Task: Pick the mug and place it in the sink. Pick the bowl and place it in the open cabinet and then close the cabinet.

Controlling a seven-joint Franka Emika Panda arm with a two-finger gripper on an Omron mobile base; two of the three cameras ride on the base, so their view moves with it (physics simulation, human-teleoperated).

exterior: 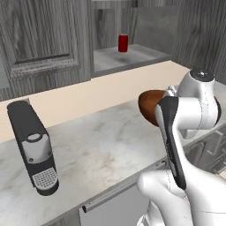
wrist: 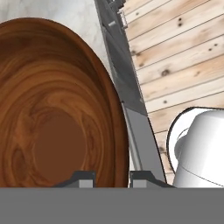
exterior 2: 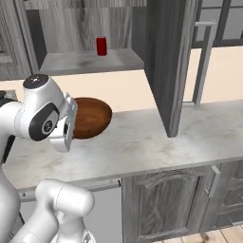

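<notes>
My gripper (wrist: 113, 179) is shut on the rim of the wide brown wood-look bowl (wrist: 57, 113), with one fingertip (wrist: 83, 177) inside the rim and the other outside. The bowl (exterior 2: 92, 116) hangs tipped on its edge just over the marble counter (exterior 2: 142, 142), partly hidden behind my white wrist; in the left base view the bowl (exterior: 149, 105) peeks out left of the arm. The cabinet (exterior 2: 90, 59) above and behind stands open, its door (exterior 2: 166, 61) swung out to the right with a silver bar handle (exterior 2: 201, 61). The mug and the sink are out of view.
A red can (exterior 2: 101, 46) stands on the cabinet's shelf toward the back; the can (exterior: 123, 43) shows in the left base view too. A black coffee machine (exterior: 33, 145) sits on the counter at the left. Lower cabinets (exterior 2: 166, 204) run under the counter.
</notes>
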